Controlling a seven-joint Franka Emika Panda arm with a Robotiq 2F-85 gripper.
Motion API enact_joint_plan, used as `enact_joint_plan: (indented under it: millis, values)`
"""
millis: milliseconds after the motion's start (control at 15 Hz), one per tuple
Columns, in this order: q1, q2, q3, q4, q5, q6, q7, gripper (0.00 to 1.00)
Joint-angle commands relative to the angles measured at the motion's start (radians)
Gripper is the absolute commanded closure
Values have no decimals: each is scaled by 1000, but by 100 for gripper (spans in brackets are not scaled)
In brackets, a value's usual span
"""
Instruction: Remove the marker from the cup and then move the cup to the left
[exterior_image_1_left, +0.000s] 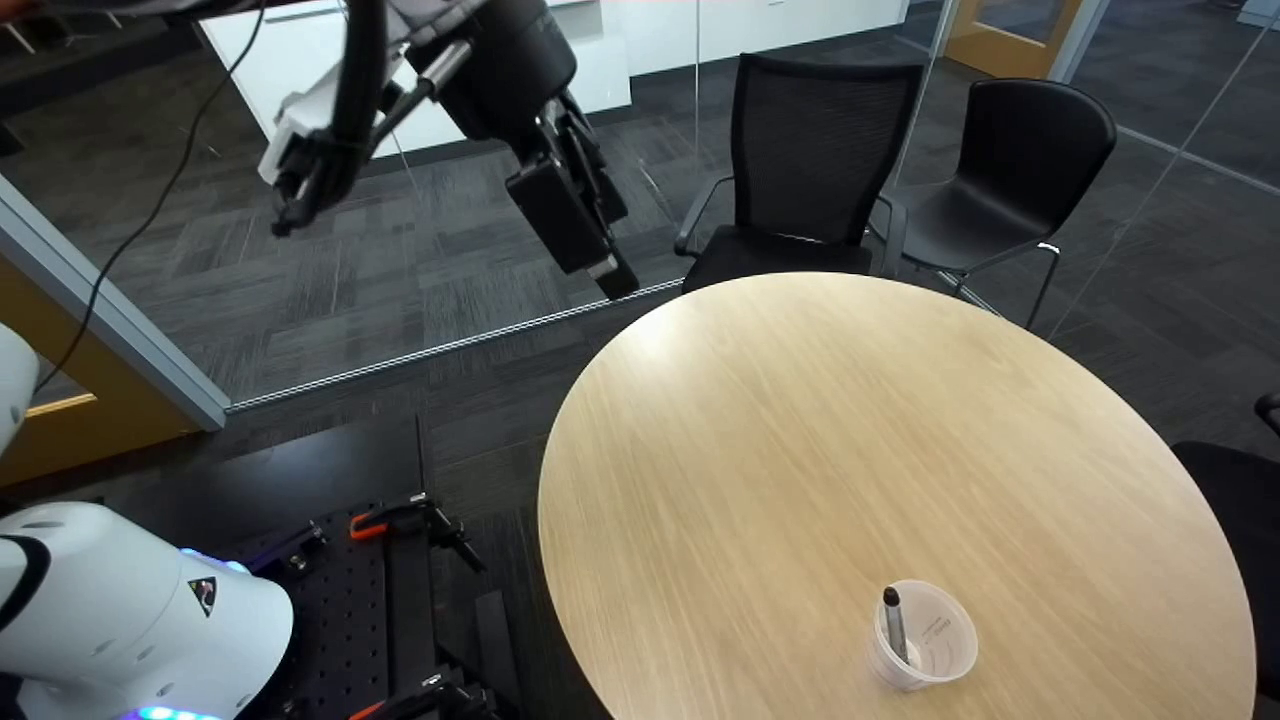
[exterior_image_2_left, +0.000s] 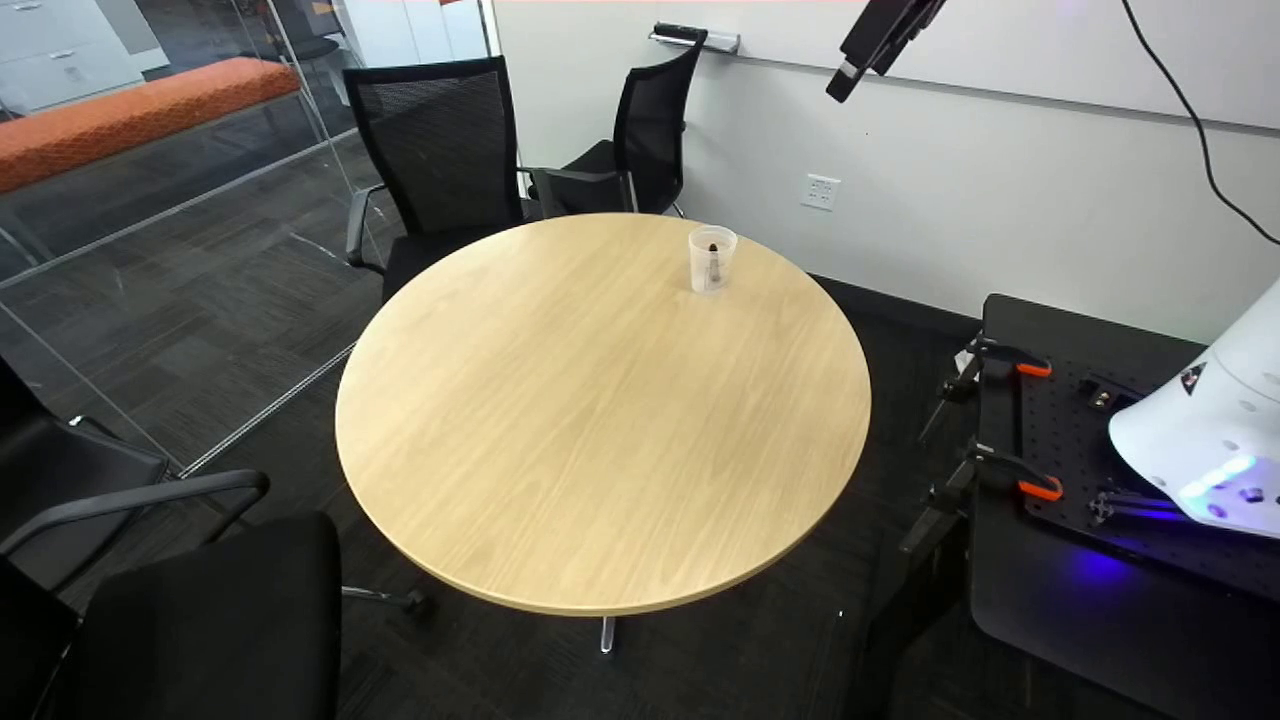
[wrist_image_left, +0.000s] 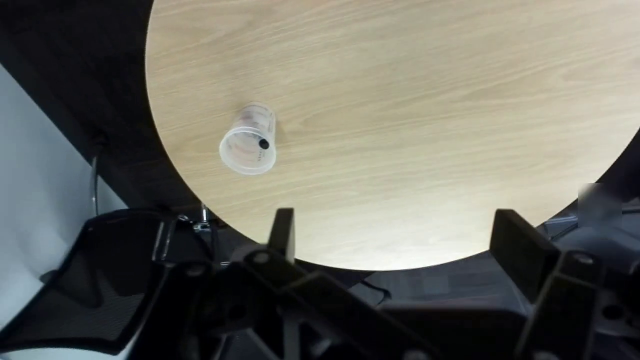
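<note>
The small translucent cup (exterior_image_1_left: 950, 645) stands upright on the round wooden table (exterior_image_1_left: 800, 430). The marker (exterior_image_1_left: 896, 628), grey with a black end, stands in the cup, leaning on its wall. In an exterior view, the cup (exterior_image_2_left: 700, 268) is near the table's edge with the marker (exterior_image_2_left: 714, 262) showing through it. In the wrist view, the cup (wrist_image_left: 240, 157) is left of centre and the marker shows mainly as a black end (wrist_image_left: 264, 144). My gripper (wrist_image_left: 392, 225) is open and empty, with fingers wide apart. It is high up and well away from the cup (exterior_image_1_left: 612, 282).
Black chairs (exterior_image_1_left: 825, 150) stand round the table. A black stand with clamps (exterior_image_2_left: 1040, 490) carries the white robot base (exterior_image_2_left: 1220, 430) beside the table. A wall with a whiteboard (exterior_image_2_left: 1050, 60) is behind the arm. Glass walls also border the room.
</note>
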Motion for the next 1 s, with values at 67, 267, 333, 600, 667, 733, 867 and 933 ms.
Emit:
enact_joint_plan:
  millis: [67,267,333,600,667,733,867,933]
  values:
    - [-135,114,27,67,-56,92,197,0]
    - [-216,207,47,98,-118,171,340,0]
    - [-238,240,52,107,-152,197,394,0]
    - [-277,374,38,153,-307,263,594,0]
    - [-274,407,25,164,-348,279,637,0]
    - [-266,438,10,176,-385,289,678,0]
    - [-246,498,-25,198,-457,318,768,0]
    - [-233,526,-47,208,-487,331,806,0]
